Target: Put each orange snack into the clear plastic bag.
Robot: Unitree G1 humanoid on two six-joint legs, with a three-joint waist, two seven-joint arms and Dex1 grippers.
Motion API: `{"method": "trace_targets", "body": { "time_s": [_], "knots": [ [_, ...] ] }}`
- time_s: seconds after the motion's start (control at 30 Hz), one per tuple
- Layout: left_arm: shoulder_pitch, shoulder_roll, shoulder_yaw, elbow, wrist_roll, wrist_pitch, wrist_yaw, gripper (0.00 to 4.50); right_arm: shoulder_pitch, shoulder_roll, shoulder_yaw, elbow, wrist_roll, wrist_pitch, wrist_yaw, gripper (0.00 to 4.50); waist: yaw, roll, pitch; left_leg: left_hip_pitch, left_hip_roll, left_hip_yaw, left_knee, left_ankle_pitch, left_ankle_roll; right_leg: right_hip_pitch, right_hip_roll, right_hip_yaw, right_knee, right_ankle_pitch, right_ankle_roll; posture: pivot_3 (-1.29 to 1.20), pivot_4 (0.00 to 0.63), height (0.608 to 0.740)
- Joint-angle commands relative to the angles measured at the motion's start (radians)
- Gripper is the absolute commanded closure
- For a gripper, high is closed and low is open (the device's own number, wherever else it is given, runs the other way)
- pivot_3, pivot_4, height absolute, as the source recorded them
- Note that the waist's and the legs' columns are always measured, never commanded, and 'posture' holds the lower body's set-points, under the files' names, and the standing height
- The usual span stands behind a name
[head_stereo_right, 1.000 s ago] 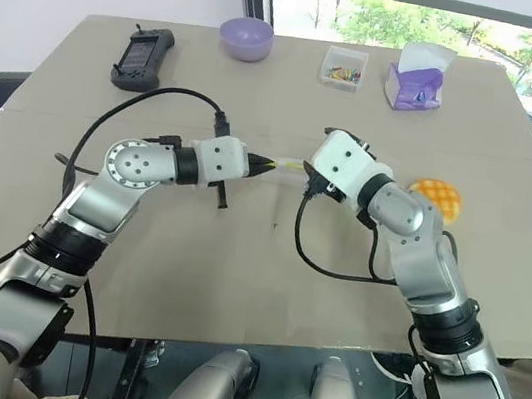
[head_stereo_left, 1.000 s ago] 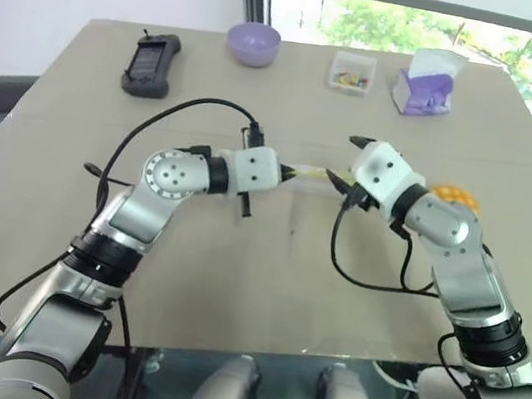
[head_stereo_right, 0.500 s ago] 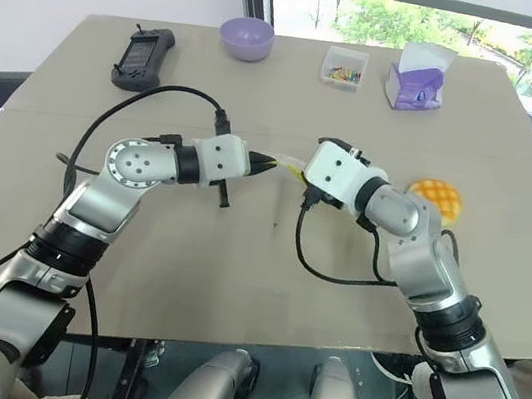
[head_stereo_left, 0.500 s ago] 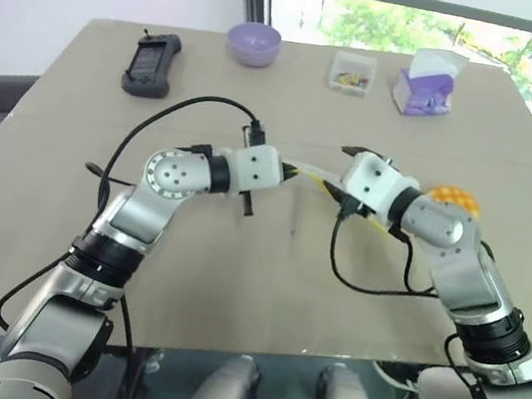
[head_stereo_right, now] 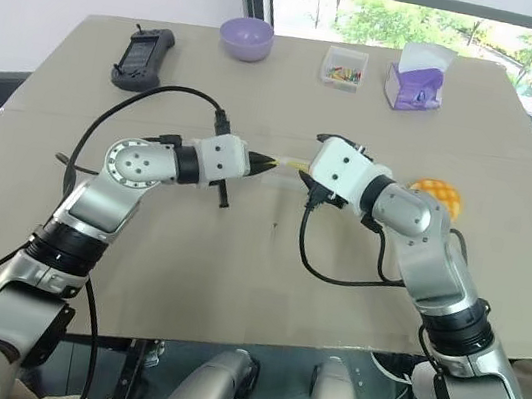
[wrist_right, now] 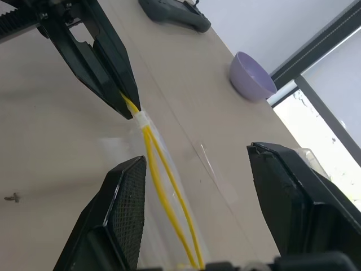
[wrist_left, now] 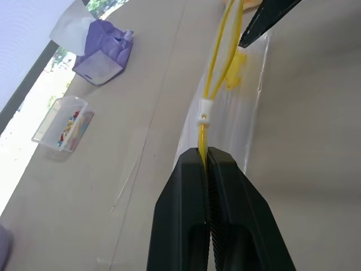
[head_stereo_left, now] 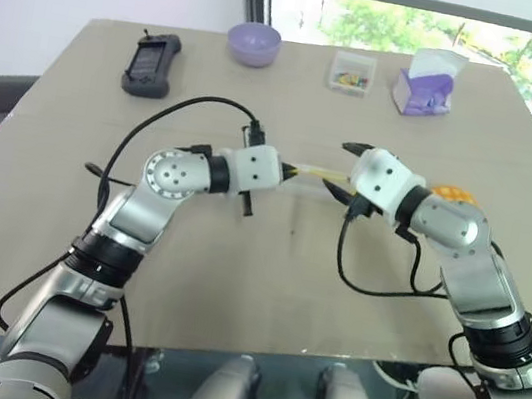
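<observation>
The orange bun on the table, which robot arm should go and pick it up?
Probably the right. The right gripper is open and empty, and the orange bun lies beside that arm. The left gripper is shut on the clear plastic bag's yellow strip.

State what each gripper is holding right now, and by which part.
The left gripper is shut on the clear plastic bag, pinching its yellow strip at one end. The right gripper is open, straddling the strip, holding nothing.

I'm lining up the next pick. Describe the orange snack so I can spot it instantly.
On the tan table, look just beyond the robot's right forearm, toward the table's right edge. The orange snack lies there: a round golden-orange bun with a criss-cross grid top, the only orange thing on the table.
</observation>
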Motion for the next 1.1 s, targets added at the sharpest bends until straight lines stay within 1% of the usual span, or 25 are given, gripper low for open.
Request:
{"method": "trace_targets", "body": {
  "time_s": [0.03, 0.43, 0.7, 0.83, 0.9, 0.97, 1.1],
  "knots": [
    [-0.009, 0.006, 0.029, -0.038, -0.008, -0.009, -0.004, 4.50, -0.002, -0.003, -0.026, -0.033, -0.006, 0.001, -0.015, 1.37, 0.000, 0.000, 0.000, 0.000, 0.000, 0.000, 0.000, 0.000, 0.000, 0.000, 0.000, 0.000, 0.000, 0.000, 0.000, 0.00, 0.150, 0.740],
    [-0.006, 0.003, 0.029, -0.046, -0.007, -0.014, -0.007, 4.50, -0.017, -0.007, -0.016, 0.026, -0.040, -0.005, -0.026, 1.37, 0.000, 0.000, 0.000, 0.000, 0.000, 0.000, 0.000, 0.000, 0.000, 0.000, 0.000, 0.000, 0.000, 0.000, 0.000, 0.00, 0.150, 0.740],
    [0.021, 0.004, 0.015, -0.071, -0.007, -0.053, -0.021, 4.50, -0.028, 0.015, 0.000, 0.065, -0.072, 0.006, -0.036, 1.37, 0.000, 0.000, 0.000, 0.000, 0.000, 0.000, 0.000, 0.000, 0.000, 0.000, 0.000, 0.000, 0.000, 0.000, 0.000, 0.00, 0.150, 0.740],
    [0.031, -0.009, 0.016, -0.096, -0.021, -0.046, -0.025, 4.50, -0.031, 0.039, 0.010, 0.113, -0.112, 0.022, -0.077, 1.37, 0.000, 0.000, 0.000, 0.000, 0.000, 0.000, 0.000, 0.000, 0.000, 0.000, 0.000, 0.000, 0.000, 0.000, 0.000, 0.00, 0.150, 0.740],
    [0.036, -0.005, 0.019, -0.098, -0.018, -0.048, -0.027, 4.50, -0.021, 0.042, -0.006, 0.148, -0.137, 0.047, -0.116, 1.37, 0.001, 0.000, 0.000, 0.000, 0.000, 0.000, 0.000, 0.000, 0.000, 0.000, 0.000, 0.000, 0.000, 0.000, 0.000, 0.00, 0.150, 0.740],
    [0.040, 0.002, 0.025, -0.094, -0.012, -0.048, -0.028, 4.50, -0.003, 0.025, -0.030, 0.175, -0.157, 0.060, -0.146, 1.37, 0.001, 0.000, 0.000, 0.000, 0.000, 0.000, 0.000, 0.000, 0.000, 0.000, 0.000, 0.000, 0.000, 0.000, 0.000, 0.00, 0.150, 0.740],
    [0.044, 0.008, 0.029, -0.088, -0.007, -0.047, -0.028, 4.50, 0.043, -0.060, -0.039, 0.202, -0.204, 0.021, -0.169, 1.37, 0.004, 0.000, 0.000, 0.000, 0.000, 0.000, 0.000, 0.000, 0.000, 0.000, 0.000, 0.000, 0.000, 0.000, 0.000, 0.00, 0.150, 0.740]
  ]
}}
